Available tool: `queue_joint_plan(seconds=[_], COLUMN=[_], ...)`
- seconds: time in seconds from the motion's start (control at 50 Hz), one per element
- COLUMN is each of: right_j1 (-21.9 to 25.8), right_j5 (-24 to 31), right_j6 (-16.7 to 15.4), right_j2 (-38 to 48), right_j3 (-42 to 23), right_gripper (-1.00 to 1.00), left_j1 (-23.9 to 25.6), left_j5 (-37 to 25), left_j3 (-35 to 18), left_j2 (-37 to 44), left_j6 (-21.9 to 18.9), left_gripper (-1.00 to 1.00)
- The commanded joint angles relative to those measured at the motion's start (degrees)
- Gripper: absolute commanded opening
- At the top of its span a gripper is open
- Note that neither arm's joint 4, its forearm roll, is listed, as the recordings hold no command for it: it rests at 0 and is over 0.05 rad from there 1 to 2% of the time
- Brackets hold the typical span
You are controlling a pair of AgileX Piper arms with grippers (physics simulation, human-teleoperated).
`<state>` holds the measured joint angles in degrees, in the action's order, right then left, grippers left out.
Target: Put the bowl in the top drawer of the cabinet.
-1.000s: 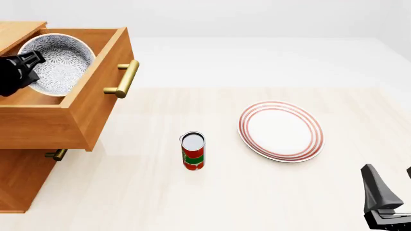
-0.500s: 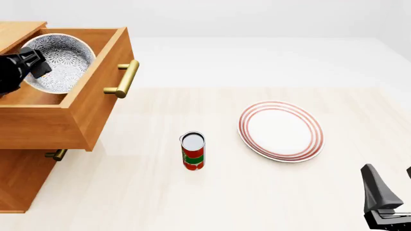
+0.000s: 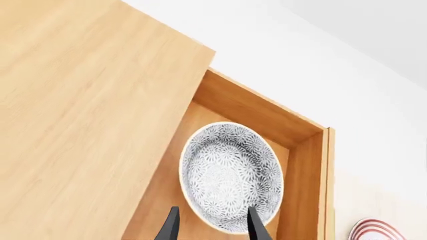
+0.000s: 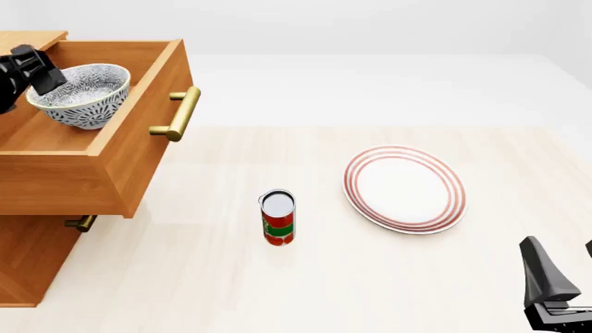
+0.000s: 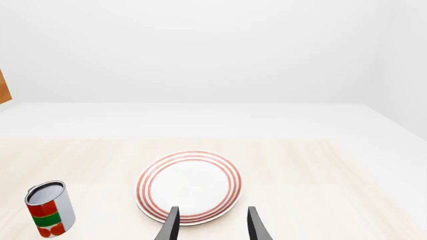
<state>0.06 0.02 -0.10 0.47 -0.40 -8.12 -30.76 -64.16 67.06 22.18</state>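
The speckled bowl (image 4: 82,96) sits upright inside the pulled-out top drawer (image 4: 146,139) of the cabinet (image 4: 28,257). My left gripper (image 4: 44,75) hovers just above the bowl's left rim, open and holding nothing. In the left wrist view its fingertips (image 3: 171,225) straddle the near edge of the bowl (image 3: 230,175) from above, next to the cabinet top (image 3: 80,100). Near the table's front right corner, my right gripper (image 4: 562,270) stands open and empty. In the right wrist view the right gripper (image 5: 212,227) points toward the plate.
A red-and-green can (image 4: 277,218) (image 5: 47,210) stands upright mid-table. To its right lies a flat white plate with red rings (image 4: 404,189) (image 5: 189,186). The drawer's brass handle (image 4: 180,114) juts toward the table, with the lower drawer's handle (image 4: 82,223) beneath it.
The bowl has gone from tilted in the left gripper to resting upright in the drawer. The left gripper let go and lifted up and back. The right arm stayed still.
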Motion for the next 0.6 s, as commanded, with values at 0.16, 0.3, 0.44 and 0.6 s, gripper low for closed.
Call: queue_joint_plan(seconds=[0.16, 0.3, 0.44, 0.6], right_j1=[0.01, 0.00, 0.01, 0.01], right_j5=[0.06, 0.15, 0.10, 0.02], right_j6=[-0.03, 0.04, 0.02, -0.06], right_j2=[0.04, 0.04, 0.04, 0.05], right_j3=[-0.11, -0.17, -0.14, -0.08], right_gripper=[1.00, 1.00, 1.00, 1.00], left_j1=[1.04, 1.54, 2.52, 5.54], left_j5=[-4.80, -6.84, -8.23, -9.65], left_j3=[-3.35, -4.24, -4.48, -2.00], left_j2=[-5.33, -9.40, -13.29, -20.16], left_j6=[-0.98, -0.47, 0.39, 3.05], left_gripper=[1.00, 1.00, 1.00, 1.00])
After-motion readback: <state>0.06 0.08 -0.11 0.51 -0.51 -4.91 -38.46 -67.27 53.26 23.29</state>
